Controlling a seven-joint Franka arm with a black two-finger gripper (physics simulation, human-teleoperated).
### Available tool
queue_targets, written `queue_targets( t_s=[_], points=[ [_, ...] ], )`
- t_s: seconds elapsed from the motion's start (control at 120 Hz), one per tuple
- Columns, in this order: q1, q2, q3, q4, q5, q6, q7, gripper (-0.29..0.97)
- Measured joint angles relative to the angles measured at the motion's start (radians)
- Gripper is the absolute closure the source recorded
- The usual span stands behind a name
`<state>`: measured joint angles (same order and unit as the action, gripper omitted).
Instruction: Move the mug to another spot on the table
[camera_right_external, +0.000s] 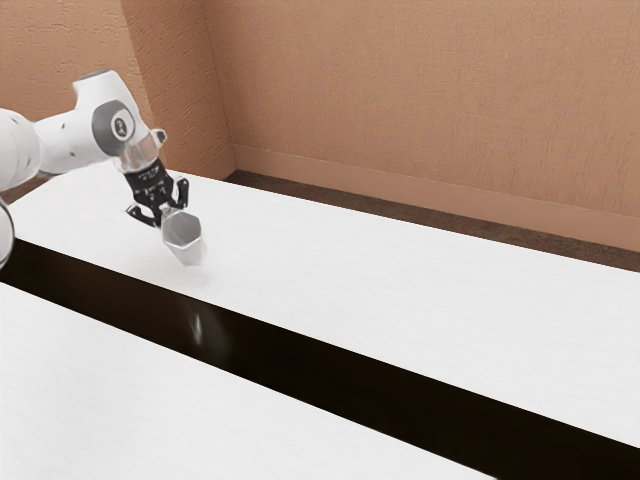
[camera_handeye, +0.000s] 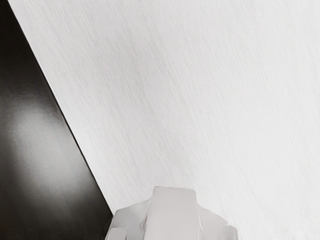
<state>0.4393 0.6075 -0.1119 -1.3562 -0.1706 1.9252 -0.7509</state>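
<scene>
Spanning most of the exterior view, the white table (camera_right_external: 420, 290) is split lengthwise by a glossy black strip (camera_right_external: 330, 375). The white Franka arm (camera_right_external: 70, 135) reaches in from the exterior view's left, over the far white band. Its black gripper (camera_right_external: 168, 213) is clamped on the upper part of the mug (camera_right_external: 184, 238), one finger on each side. The pale, faceted mug hangs tilted below the hand, near the edge where white meets black. It looks to be just clear of the tabletop, though contact is hard to rule out. That carrying hold suits a move to a new spot. In the wrist view the mug (camera_handeye: 172, 215) sits right under the hand, with open white surface (camera_handeye: 210, 100) beyond it and the strip (camera_handeye: 35, 150) alongside.
</scene>
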Motion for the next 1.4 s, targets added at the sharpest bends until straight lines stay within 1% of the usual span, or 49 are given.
queue_targets(
  t_s=[0.117, 0.2, 0.317, 0.442, 0.592, 0.8, 1.0, 1.242, 1.283, 1.4],
  points=[
    [-0.002, -0.006, -0.030, -0.011, -0.054, -0.090, 0.015, 0.64],
    [-0.007, -0.006, -0.054, -0.020, -0.078, -0.139, 0.024, 0.64],
    [-0.033, 0.004, -0.075, -0.028, -0.105, -0.182, 0.035, 0.64],
    [-0.063, 0.019, -0.079, -0.032, -0.123, -0.206, 0.045, 0.63],
    [-0.095, 0.051, -0.078, -0.038, -0.133, -0.217, 0.054, 0.63],
    [-0.130, 0.027, -0.077, -0.118, -0.135, -0.227, 0.061, 0.63],
    [-0.132, -0.014, -0.068, -0.187, -0.136, -0.236, 0.066, 0.64],
    [-0.129, -0.010, -0.066, -0.190, -0.133, -0.240, 0.069, 0.64],
    [-0.130, -0.006, -0.066, -0.188, -0.134, -0.239, 0.069, 0.61],
    [-0.129, 0.003, -0.067, -0.188, -0.143, -0.235, 0.071, 0.40]
  ],
)
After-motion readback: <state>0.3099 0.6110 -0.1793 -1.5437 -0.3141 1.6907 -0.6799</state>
